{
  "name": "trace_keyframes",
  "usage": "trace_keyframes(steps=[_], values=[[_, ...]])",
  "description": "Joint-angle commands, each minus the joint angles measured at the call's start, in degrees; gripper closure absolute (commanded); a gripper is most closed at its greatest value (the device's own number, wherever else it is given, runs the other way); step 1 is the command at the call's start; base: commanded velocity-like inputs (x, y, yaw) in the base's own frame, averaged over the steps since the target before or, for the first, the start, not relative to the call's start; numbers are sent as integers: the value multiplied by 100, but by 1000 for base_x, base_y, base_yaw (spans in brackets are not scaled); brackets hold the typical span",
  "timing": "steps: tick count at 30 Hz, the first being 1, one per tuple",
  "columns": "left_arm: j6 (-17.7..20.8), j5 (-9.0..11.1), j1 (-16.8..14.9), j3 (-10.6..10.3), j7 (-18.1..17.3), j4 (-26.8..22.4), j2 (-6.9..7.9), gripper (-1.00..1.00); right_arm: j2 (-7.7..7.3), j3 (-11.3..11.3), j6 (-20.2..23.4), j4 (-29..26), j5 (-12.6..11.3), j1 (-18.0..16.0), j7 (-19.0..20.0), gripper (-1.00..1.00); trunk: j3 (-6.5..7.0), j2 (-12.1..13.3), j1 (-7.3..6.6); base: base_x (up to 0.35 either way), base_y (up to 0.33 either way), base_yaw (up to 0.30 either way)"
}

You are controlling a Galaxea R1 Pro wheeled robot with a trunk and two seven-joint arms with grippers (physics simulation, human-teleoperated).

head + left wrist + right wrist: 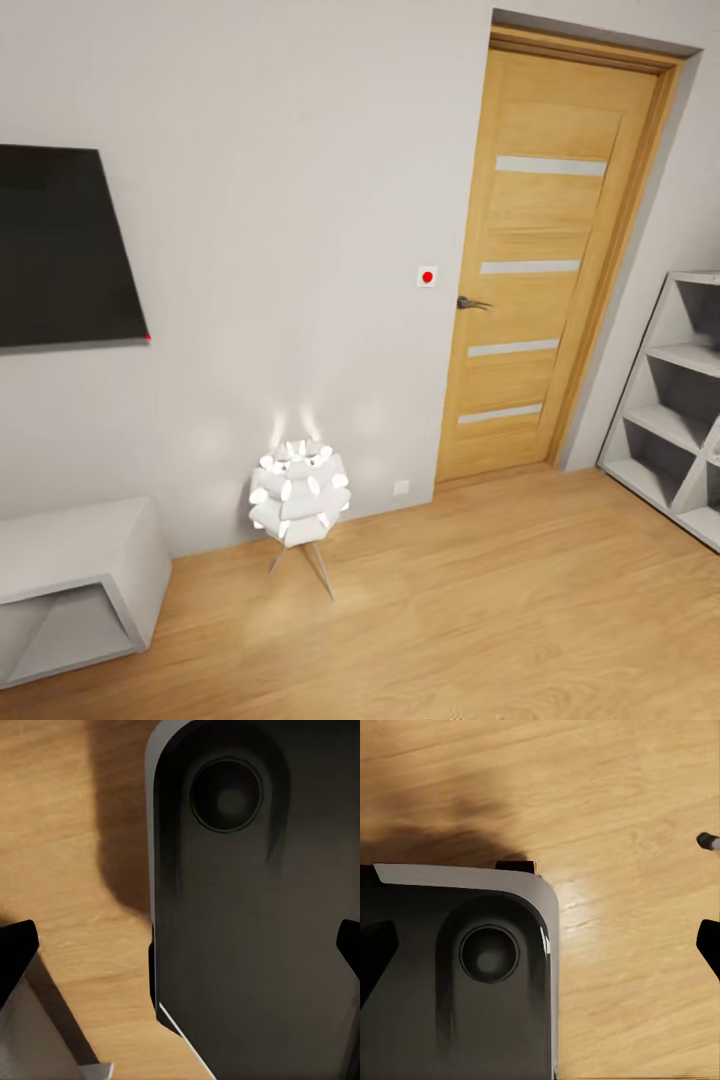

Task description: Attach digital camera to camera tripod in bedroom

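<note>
Two jaws, both spread wide, empty, over wood floor (pixel 630 810); oak door (pixel 545 270) shut; no legible writing.

Oak door (pixel 545 270) with frosted strips, grey wall (pixel 280 200), black screen (pixel 60 245), white lamp (pixel 298 490).

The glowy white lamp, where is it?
In the head view, the lamp stands on the wood floor against the grey wall, between the low white cabinet and the oak door.
</note>
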Motion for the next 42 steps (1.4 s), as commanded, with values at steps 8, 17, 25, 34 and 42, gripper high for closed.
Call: trace_keyframes(steps=[8, 17, 25, 34, 42], values=[[2, 3, 1, 2, 1, -6, 0, -100, 0, 1, -14, -3, -1, 0, -4, -100, -5, -3, 0, 0, 237, -142], [3, 3, 1, 2, 2, -6, 1, -100, 0, 1, -14, -3, -1, 0, -6, -100, -5, -3, 0, 0, 59, -20], [3, 3, 1, 2, 3, -6, 1, -100, 0, 1, -14, -3, -1, 0, -3, -100, -5, -3, 0, 0, 9, -135], [3, 3, 1, 2, 7, -5, 1, -100, 0, 1, -15, -3, -1, 0, -3, -100, -5, -3, 0, 0, 4, -273], [3, 3, 1, 2, 8, -6, 1, -100, 0, 1, -17, -3, -1, 0, -2, -100, -5, -3, 0, 0, 84, -222]])
